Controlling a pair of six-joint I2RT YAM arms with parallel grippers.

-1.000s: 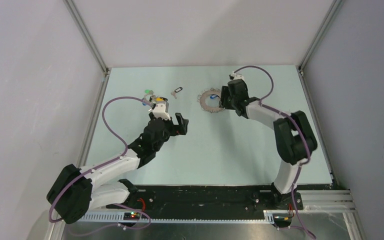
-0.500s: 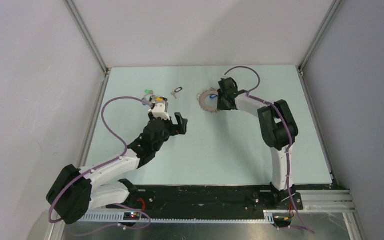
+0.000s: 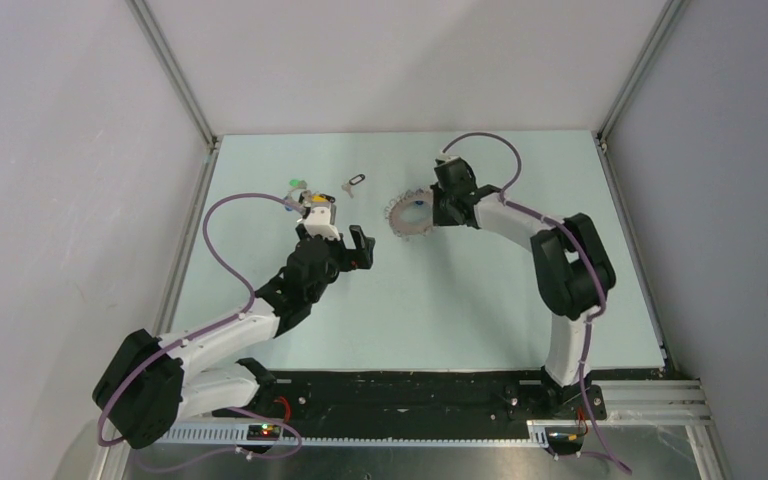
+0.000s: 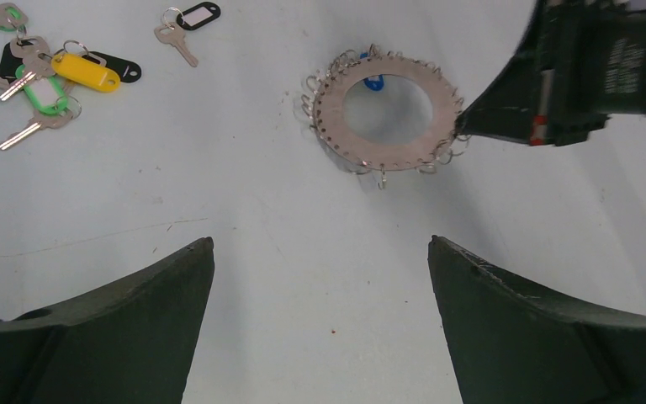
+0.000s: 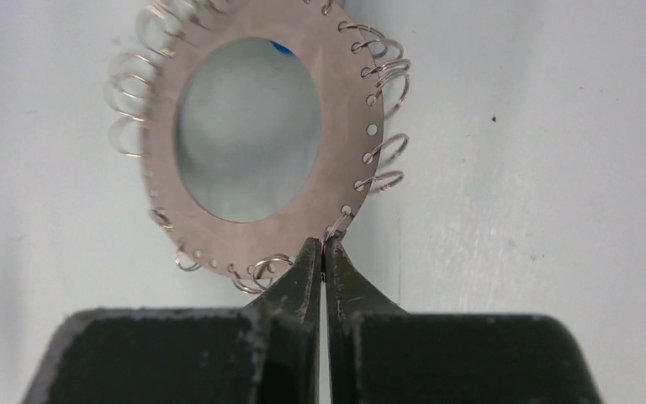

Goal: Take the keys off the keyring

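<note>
Keyring [image 4: 387, 155] is shifting away from the desk's [image 3: 460, 300] far edge, leftward | right gripper [image 5: 323, 252] is clenching its rim, apparently dragging it into reach | left gripper [image 4: 320, 244] is hovering released, likely waiting.

On table [image 4: 303, 278]: keyring [image 4: 387, 156] far-ctr, tagged keys [image 4: 42, 80] L.

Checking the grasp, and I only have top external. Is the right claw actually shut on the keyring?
Observer: Yes. The right wrist view shows the right claw closed on the keyring rim, fingers pressed together beside one of the wire loops.
Operator: Keys on it?
Observer: One with a blue tag; the other keys I can see lie loose, apart from it. Its rim also carries wire loops.
Operator: Left claw?
Observer: The left claw is open, fingers wide apart, hovering short of the keyring.
</note>
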